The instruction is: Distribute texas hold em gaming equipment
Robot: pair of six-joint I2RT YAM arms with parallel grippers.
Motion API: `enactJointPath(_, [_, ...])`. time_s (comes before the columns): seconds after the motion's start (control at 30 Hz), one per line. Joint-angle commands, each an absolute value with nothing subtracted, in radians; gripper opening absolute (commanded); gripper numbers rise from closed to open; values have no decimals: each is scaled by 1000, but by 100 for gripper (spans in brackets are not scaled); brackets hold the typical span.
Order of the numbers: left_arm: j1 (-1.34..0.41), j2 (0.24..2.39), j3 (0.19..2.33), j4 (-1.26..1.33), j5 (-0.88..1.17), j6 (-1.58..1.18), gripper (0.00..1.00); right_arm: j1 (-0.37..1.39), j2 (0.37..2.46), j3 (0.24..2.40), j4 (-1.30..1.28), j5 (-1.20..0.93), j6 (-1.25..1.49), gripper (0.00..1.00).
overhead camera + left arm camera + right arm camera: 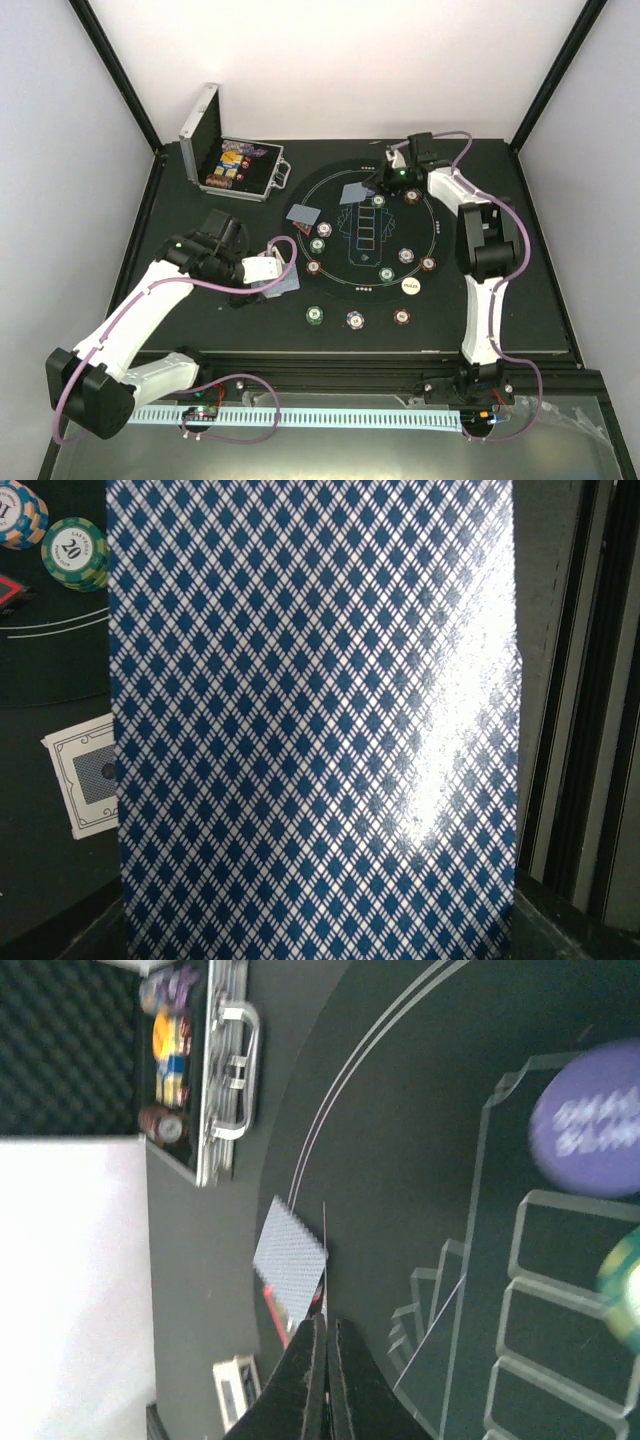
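**Black mat (338,262), dealing under way**

One playing card (355,193) hangs edge-on in my right gripper (325,1325), fingers pressed together, at the far rim; next, I judge, lay it flat there. My left gripper (272,272) pinches the blue-checked deck (310,720) beside the mat. A green chip (75,550) reads "20".

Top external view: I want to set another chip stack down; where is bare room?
Bare: the table strip between the metal case and the right gripper, and the printed boxes mid-felt. Crowded: the felt's left, where chips, a card and the playing cards held by the left gripper sit.
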State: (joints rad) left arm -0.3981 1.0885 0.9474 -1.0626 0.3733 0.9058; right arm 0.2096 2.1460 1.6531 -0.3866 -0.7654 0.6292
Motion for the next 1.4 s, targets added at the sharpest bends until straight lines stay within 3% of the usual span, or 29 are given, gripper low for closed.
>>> enactJointPath(0.0, [-390, 1091, 1005, -1085, 371, 921, 2, 152, 2251, 1814, -419, -750, 645, 1])
enactJointPath(0.3, [-388, 1093, 1013, -1103, 362, 919, 2, 127, 2477, 2086, -540, -634, 642, 2])
enactJointPath(0.4, [-387, 1094, 1011, -1106, 363, 916, 2, 128, 2481, 2113, -557, -602, 630, 18])
enactJointPath(0.57, [-388, 1094, 1008, -1111, 368, 914, 2, 127, 2366, 2083, -595, -461, 576, 53])
enactJointPath(0.77, [-387, 1087, 1002, -1111, 373, 907, 2, 127, 2208, 2019, -665, -345, 518, 64])
enactJointPath(0.87, [-387, 1082, 997, -1110, 378, 907, 2, 134, 2074, 1853, -615, -374, 530, 67])
enactJointPath(1.17, [-387, 1087, 987, -1102, 389, 910, 2, 342, 1539, 1092, -246, -609, 698, 93])
enactJointPath(1.37, [-385, 1087, 985, -1100, 394, 911, 2, 599, 1355, 861, -69, -621, 880, 99])
